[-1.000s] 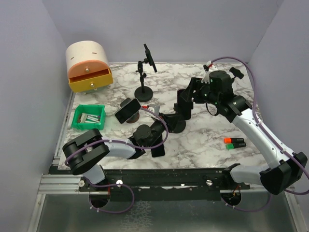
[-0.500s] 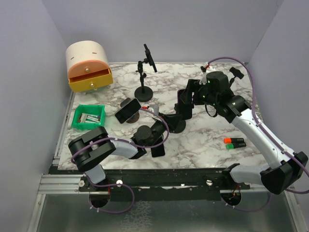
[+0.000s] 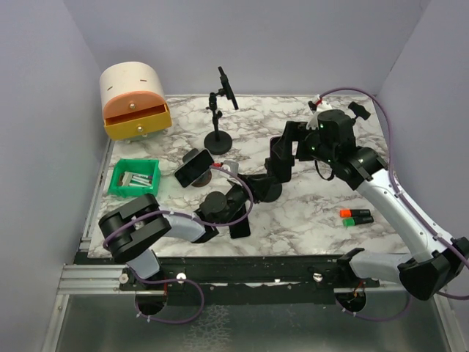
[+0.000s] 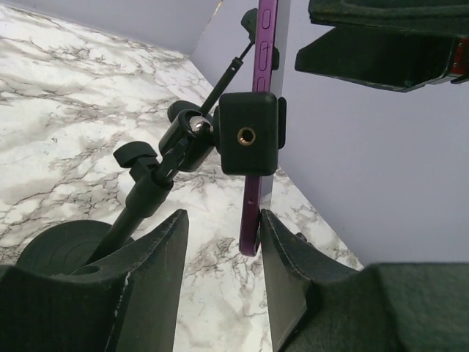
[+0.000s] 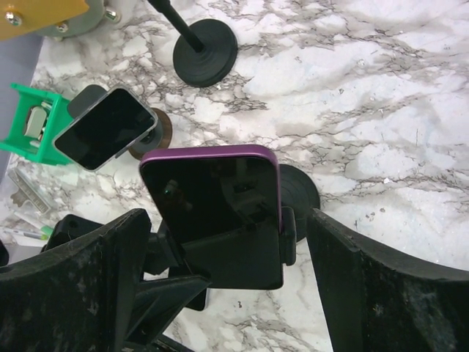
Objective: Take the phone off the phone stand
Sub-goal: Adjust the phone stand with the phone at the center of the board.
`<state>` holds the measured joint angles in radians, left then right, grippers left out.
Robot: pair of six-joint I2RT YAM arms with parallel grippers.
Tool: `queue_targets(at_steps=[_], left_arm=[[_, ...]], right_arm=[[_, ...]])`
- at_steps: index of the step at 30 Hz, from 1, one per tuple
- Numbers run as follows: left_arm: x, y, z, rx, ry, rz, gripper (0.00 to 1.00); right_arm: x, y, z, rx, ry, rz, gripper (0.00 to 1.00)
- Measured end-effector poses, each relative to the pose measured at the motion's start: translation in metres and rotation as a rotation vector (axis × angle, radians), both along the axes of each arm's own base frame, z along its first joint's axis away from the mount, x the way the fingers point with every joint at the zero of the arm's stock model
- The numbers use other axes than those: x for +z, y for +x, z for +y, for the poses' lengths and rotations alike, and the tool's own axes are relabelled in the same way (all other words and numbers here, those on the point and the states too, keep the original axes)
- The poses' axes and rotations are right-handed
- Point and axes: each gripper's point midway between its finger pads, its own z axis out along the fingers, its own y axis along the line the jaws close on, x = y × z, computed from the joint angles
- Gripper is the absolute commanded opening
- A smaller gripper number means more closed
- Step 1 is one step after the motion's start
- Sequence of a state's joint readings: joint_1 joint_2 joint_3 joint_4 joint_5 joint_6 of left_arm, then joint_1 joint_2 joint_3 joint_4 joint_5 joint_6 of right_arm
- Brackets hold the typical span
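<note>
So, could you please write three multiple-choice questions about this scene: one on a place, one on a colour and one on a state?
1. Where do the two highlighters lie?
A) on the marble table, right of the stand
B) at its far left corner
C) under the stand's base

2. What colour is the rim of the phone in the stand?
A) orange
B) purple
C) green

3. How is that phone placed?
A) flat on the table
B) leaning on a wall
C) held in the stand's clamp

Answers:
1 A, they lie on bare marble to the right.
2 B, both wrist views show a purple edge.
3 C, the clamp grips the phone's edge.
</note>
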<state>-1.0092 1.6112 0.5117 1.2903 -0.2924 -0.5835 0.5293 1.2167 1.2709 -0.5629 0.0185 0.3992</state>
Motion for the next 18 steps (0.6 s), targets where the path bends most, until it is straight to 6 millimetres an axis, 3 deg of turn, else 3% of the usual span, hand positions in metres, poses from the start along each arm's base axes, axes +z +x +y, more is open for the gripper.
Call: queue_targets(at_steps=[7,18], left_arm=[[0.001,-0.003,0.006,0.002,0.005,0.002,0.49],[0.004,-0.007,0.014,0.004,0.014,0.003,0.5]], right_arm=[[0.007,-0.006,-0.004,-0.002,0.005,-0.012,0.99],[0.01,-0.008,-0.008,-0.028,0.017,-0.019,1.0]])
